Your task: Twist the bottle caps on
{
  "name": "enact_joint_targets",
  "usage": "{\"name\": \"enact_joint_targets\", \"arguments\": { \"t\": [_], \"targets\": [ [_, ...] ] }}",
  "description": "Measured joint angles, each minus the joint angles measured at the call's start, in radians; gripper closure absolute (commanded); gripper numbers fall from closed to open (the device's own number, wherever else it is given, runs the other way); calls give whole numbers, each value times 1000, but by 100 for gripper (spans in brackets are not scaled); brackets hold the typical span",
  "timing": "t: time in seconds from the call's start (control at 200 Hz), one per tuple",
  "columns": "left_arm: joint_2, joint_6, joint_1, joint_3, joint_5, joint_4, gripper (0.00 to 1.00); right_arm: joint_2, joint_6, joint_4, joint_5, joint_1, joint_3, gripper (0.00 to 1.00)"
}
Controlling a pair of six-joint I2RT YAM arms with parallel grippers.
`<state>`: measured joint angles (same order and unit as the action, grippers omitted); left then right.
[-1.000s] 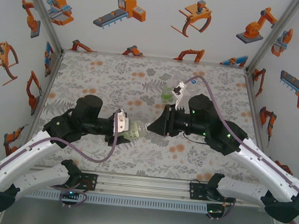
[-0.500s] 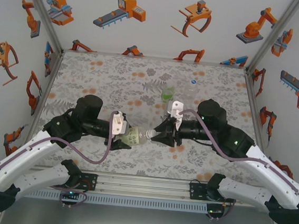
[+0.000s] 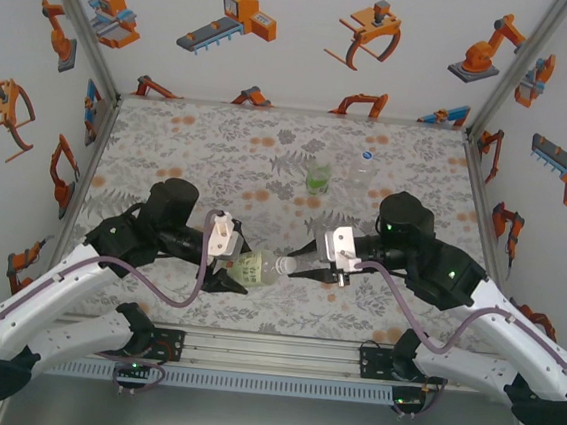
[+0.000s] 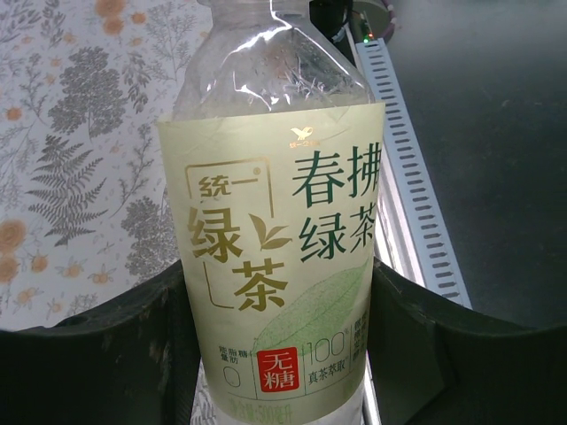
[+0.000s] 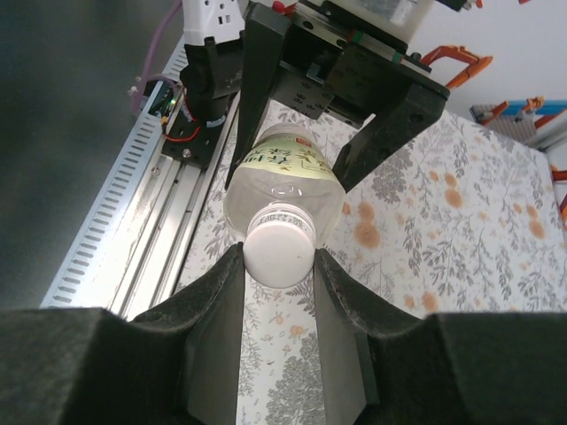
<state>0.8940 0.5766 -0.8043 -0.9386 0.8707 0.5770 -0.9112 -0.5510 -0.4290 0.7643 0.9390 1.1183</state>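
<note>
The left tool [image 3: 242, 269] is clamped around the pale-label bottle [image 4: 275, 266]. The right tool [image 5: 278, 270] pinches the white cap [image 5: 279, 250] at its neck.

We are seeing the held bottle [image 3: 256, 268] lying sideways over the table's [image 3: 190, 143] near middle, the left gripper [image 3: 236, 268] clasping its body on the left, the right gripper [image 3: 295, 263] clasping its cap [image 3: 284, 264] on the right. Behind, further right, a second bottle [image 3: 318, 179] and a third bottle [image 3: 362, 170] are standing side by side.
</note>
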Motion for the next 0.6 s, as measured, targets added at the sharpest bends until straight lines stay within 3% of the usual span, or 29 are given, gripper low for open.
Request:
{"name": "enact_joint_targets", "arguments": {
  "t": [0.13, 0.265, 0.431, 0.596],
  "targets": [
    [2, 0, 0, -3, 14, 20, 100, 1, -7, 21, 26, 0, -17, 100],
    [-3, 0, 1, -3, -6, 35, 100, 14, 96, 112, 14, 1, -74, 100],
    [-32, -9, 1, -1, -120, 35, 100, 39, 409, 281, -113, 3, -169, 100],
    [-43, -43, 1, 19, -266, -3, 100, 27, 830, 351, -370, 21, -214, 100]
  ]
}}
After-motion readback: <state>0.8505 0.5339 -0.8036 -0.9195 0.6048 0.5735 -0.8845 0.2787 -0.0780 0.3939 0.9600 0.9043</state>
